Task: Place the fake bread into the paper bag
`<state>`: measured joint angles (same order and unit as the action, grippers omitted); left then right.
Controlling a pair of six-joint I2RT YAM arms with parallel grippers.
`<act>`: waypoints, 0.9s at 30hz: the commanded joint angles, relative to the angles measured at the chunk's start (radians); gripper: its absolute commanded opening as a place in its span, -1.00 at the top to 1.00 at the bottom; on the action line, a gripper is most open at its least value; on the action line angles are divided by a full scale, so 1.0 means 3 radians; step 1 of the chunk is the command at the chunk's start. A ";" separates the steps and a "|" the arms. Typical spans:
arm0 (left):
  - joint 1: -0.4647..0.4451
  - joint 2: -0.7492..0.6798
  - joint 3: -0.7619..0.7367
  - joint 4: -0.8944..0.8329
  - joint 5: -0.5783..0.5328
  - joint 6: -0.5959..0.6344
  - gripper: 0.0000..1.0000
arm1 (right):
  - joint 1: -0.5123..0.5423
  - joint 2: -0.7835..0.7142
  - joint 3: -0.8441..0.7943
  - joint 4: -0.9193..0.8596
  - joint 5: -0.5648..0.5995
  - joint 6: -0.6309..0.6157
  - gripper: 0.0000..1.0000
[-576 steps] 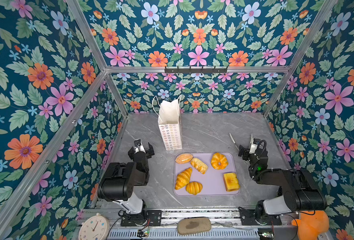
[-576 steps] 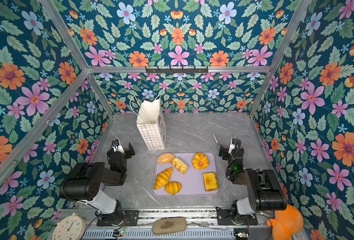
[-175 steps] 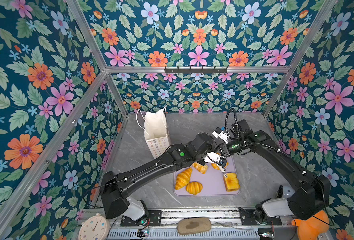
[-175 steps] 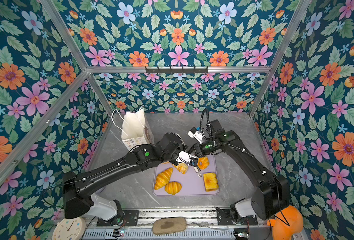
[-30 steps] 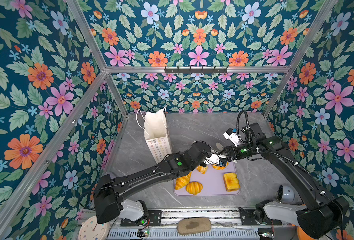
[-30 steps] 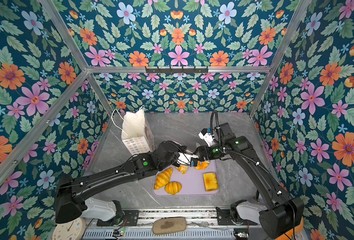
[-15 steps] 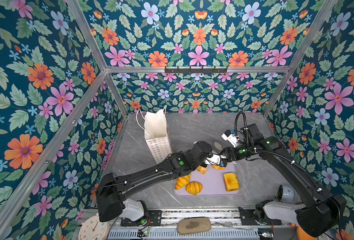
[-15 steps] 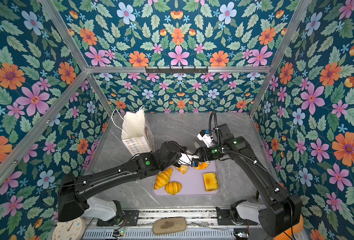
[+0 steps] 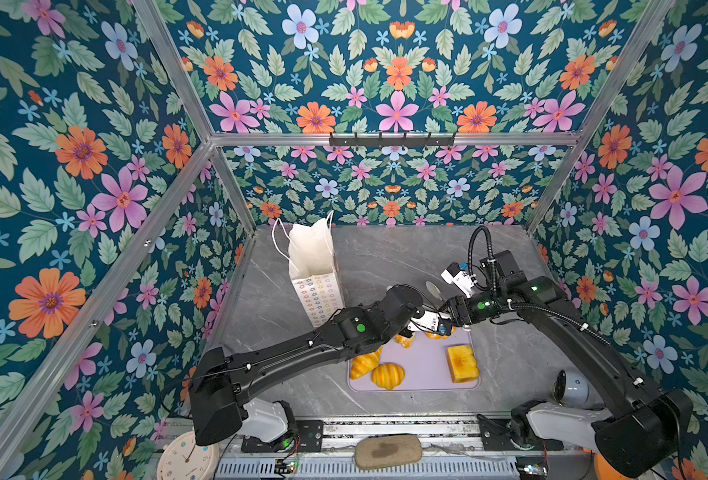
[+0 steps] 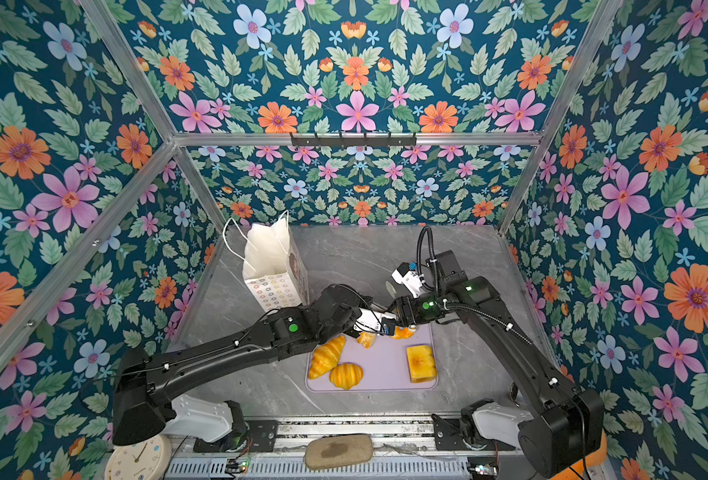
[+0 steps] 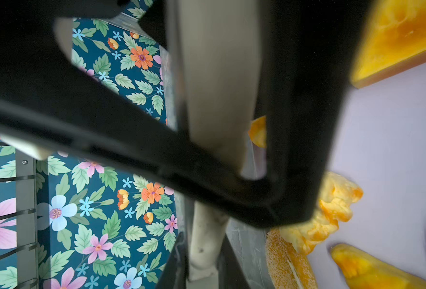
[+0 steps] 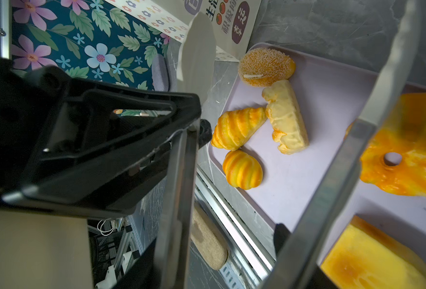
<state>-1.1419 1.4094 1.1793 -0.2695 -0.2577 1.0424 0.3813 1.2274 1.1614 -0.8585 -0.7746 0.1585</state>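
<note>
Stretches the left arm low to the far edge of the lilac tray (image 9: 423,365), left gripper (image 9: 429,322) by the ring bun (image 12: 412,155); its jaws stand nearly shut, cannot tell what they hold. Bends the right arm in from the tray's right, right gripper (image 9: 452,323) tip to tip with it, jaws apart, one finger (image 12: 339,175) across the bun, nothing clasped between them. Shows all the fake bread (image 9: 387,375) on the tray, speckled bun (image 12: 265,66) under the left arm. Stands the paper bag (image 9: 316,266) upright just beyond the tray's far-left corner
</note>
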 commanded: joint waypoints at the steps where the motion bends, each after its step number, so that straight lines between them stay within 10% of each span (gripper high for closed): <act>1: -0.0039 -0.0030 -0.0022 0.0383 0.0322 -0.0173 0.65 | 0.0033 -0.0007 -0.0010 0.0391 -0.0273 0.0100 0.40; 8: -0.0034 -0.0163 -0.0160 0.0512 0.0356 -0.0179 0.50 | 0.0032 -0.0007 -0.0016 0.0427 -0.0378 0.0113 0.46; 17: -0.0028 -0.0154 -0.0125 0.0479 0.0296 -0.0156 0.93 | 0.0033 -0.0069 -0.0012 0.0423 -0.0409 0.0128 0.37; 27: -0.0019 -0.0190 -0.0095 0.0381 0.0324 -0.0118 1.00 | 0.0030 -0.0127 0.0089 0.0204 -0.0272 -0.0002 -0.17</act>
<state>-1.1492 1.3571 1.1458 -0.1722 -0.1776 1.0279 0.3878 1.2011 1.1717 -0.8043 -0.8333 0.2150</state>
